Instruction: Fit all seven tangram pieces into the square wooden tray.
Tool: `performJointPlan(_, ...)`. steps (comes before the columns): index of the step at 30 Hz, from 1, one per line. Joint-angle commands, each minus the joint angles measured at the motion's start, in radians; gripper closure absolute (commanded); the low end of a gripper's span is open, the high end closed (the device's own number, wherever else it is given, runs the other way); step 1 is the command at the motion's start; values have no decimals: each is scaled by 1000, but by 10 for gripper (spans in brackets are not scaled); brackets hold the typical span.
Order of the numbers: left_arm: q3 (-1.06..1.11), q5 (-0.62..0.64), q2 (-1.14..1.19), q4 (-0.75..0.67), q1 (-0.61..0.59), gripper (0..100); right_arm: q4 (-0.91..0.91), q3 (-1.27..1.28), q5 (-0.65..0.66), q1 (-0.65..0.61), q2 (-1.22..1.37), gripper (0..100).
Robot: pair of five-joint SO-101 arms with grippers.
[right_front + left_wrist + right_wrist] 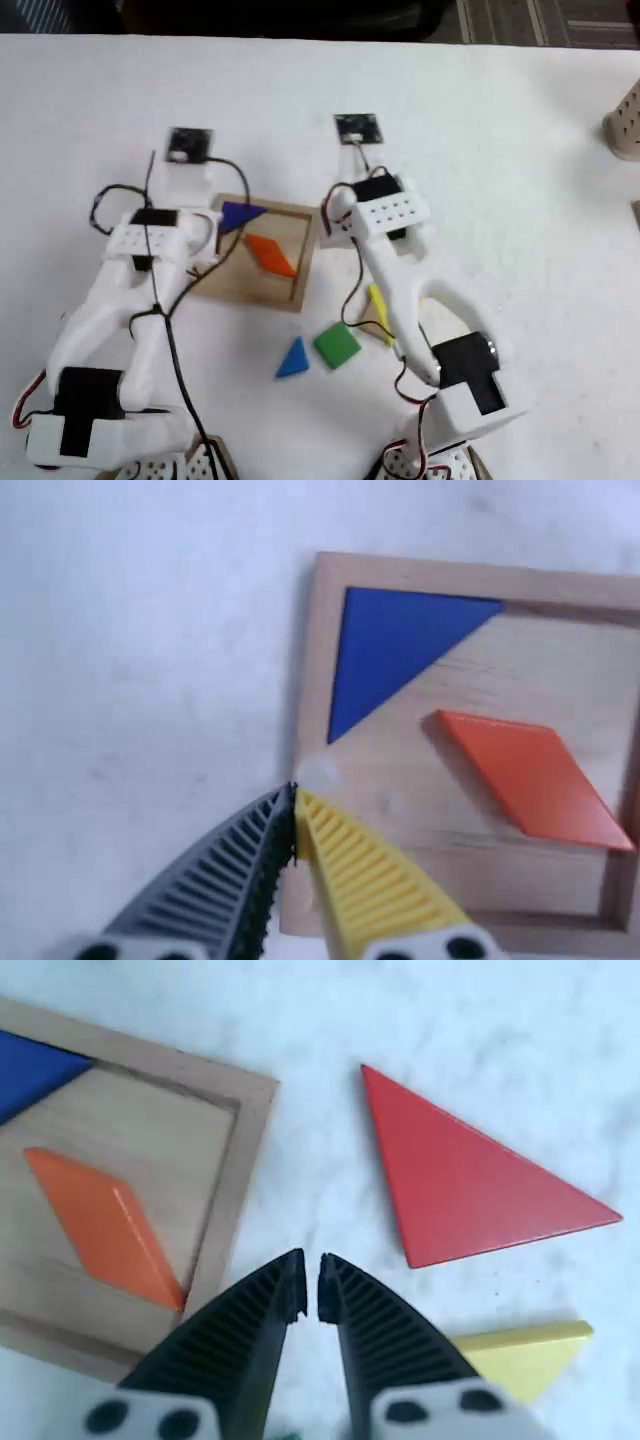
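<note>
The square wooden tray (pixel 301 262) (pixel 312 670) (pixel 236 1182) holds a large blue triangle (pixel 238 214) (pixel 390 650) (pixel 30 1065) in one corner and an orange parallelogram (pixel 271 254) (pixel 530 780) (pixel 100 1225) near its middle. My left gripper (pixel 205 252) (pixel 293 800) is shut and empty over the tray's left rim. My right gripper (pixel 332 215) (pixel 310 1282) is shut and empty above the table between the tray's right rim and a red triangle (pixel 460 1180). A yellow triangle (pixel 380 310) (pixel 520 1355), a green square (pixel 336 343) and a small blue triangle (pixel 292 360) lie in front of the tray.
Two small black modules (pixel 188 143) (pixel 357 127) with cables sit on the ends of the arms. A pale perforated object (pixel 625 125) stands at the far right edge. The white table (pixel 520 200) is bare to the right of the right arm.
</note>
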Motion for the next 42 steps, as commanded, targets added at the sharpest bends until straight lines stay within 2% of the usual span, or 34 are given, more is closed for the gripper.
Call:
performJointPlan(1, -8, -66, -59, 46, 87, 979, -47, 0, -12, 18, -56, 979)
performJointPlan(10, -6, -49, -51, 175, 317, 979, -47, 2, -12, 18, -56, 978)
performJointPlan(13, 26, -49, -50, 149, 378, 978, -47, 2, -12, 18, -59, 978)
performJointPlan(16, 69, -48, -50, 60, 415, 978, -47, 2, -14, 19, -62, 978)
performJointPlan(19, 92, -48, -48, -8, 415, 978, -47, -2, -14, 28, -62, 978)
performJointPlan(24, 87, -37, -47, -14, 410, 978, -47, -3, -14, 45, -64, 978)
performJointPlan(30, -40, 114, 114, 23, 389, 978, -48, -6, -78, 85, -65, 977)
performJointPlan(35, -166, 120, 219, 103, 367, 979, -45, -25, -84, 122, -65, 977)
performJointPlan(42, -170, 123, 232, 37, 366, 979, -48, -28, -84, 160, -65, 977)
